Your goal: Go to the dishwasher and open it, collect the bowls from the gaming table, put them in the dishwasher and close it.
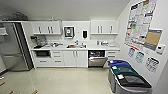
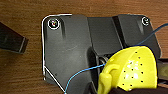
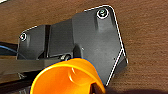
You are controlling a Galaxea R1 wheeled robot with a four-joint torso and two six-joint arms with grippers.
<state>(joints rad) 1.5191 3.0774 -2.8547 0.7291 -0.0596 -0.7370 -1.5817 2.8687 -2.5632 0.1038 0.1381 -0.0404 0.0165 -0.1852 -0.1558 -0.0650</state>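
The dishwasher stands under the counter at the far wall, right of the sink. Its steel door hangs partly open and the inside is dark. In the left wrist view a yellowish-green perforated bowl sits at my left gripper, carried in front of the dark plate. In the right wrist view an orange bowl sits the same way at my right gripper. Brown wood lies behind both. The gaming table is out of view.
A tall steel fridge stands at the left. White cabinets and a counter run along the back wall. Lidded waste bins line the right wall under posters. Pale floor lies between me and the dishwasher.
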